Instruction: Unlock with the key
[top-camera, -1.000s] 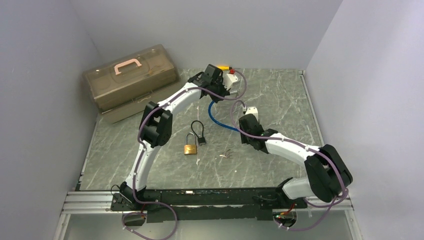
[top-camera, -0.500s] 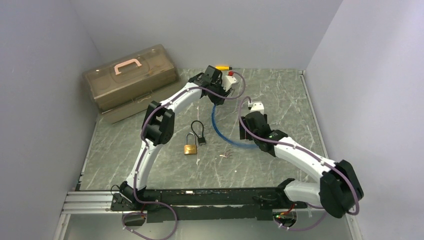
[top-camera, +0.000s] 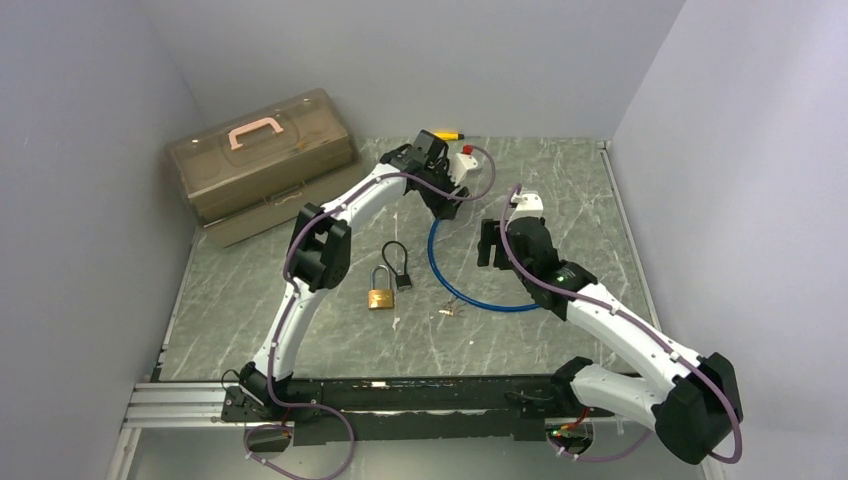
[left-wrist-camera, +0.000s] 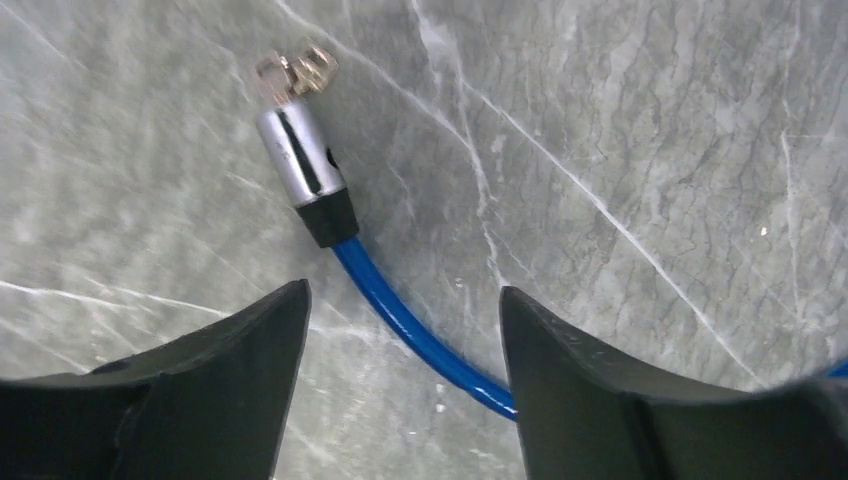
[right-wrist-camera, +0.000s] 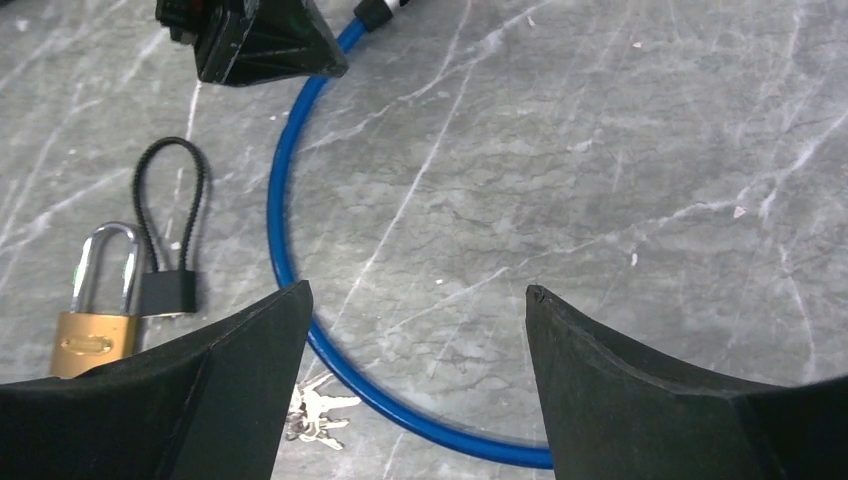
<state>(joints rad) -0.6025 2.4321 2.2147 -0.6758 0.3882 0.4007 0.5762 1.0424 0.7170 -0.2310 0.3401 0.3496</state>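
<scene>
A blue cable lock lies in a wide curve on the marble table. Its silver end cap has a small brass piece at its tip. My left gripper hovers open over the cable near that end, not touching it. In the top view the left gripper is at the cable's far end. My right gripper is open above the cable's loop. A bunch of keys lies beside the loop.
A brass padlock and a small black cable lock lie left of the loop. A brown toolbox with a pink handle stands at the back left. A yellow-and-black object lies near the back wall.
Both grippers have opened and let go of the blue cable, which has dropped and spread into a wide curve on the table. The right arm has moved up.
</scene>
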